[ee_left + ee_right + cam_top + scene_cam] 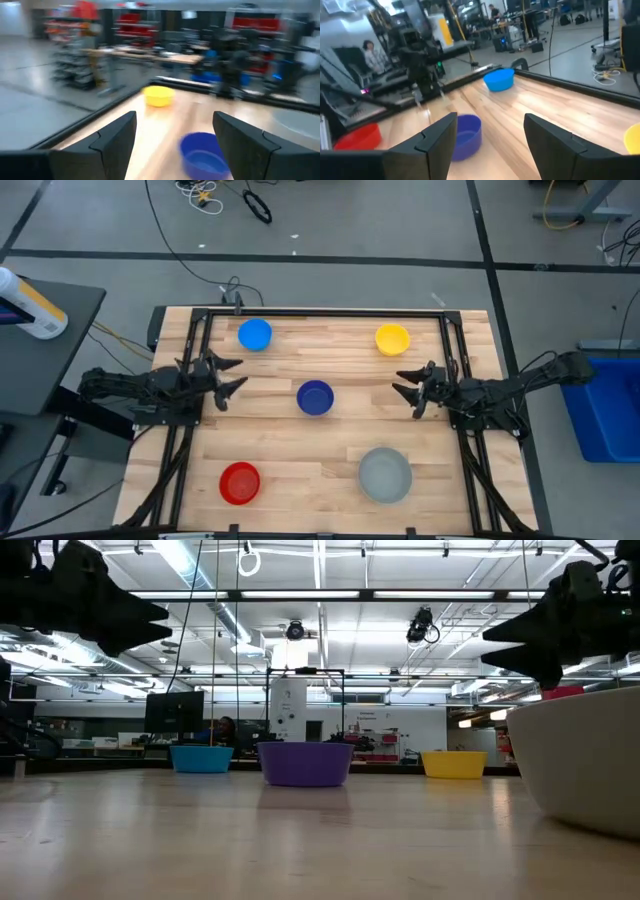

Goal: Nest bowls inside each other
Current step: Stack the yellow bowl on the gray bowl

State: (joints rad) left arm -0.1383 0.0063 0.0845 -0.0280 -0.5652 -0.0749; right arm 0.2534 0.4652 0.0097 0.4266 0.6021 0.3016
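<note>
Wooden table (330, 435), dark blue bowl (315, 398) midway between spread, empty left gripper (228, 376) and right gripper (408, 388).

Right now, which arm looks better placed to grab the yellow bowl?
Probably the right: its open right gripper hovers nearer the yellow bowl, on that side of the table. The left gripper sits across, beyond the dark blue bowl.

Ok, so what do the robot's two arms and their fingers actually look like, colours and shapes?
Both arms are dark, almost black, jointed links with exposed brackets, one coming in from each side of the table. The left gripper and right gripper each end in two matte black fingers, broad angular plates that taper toward the tips. No markings or coloured cables show on them.
</note>
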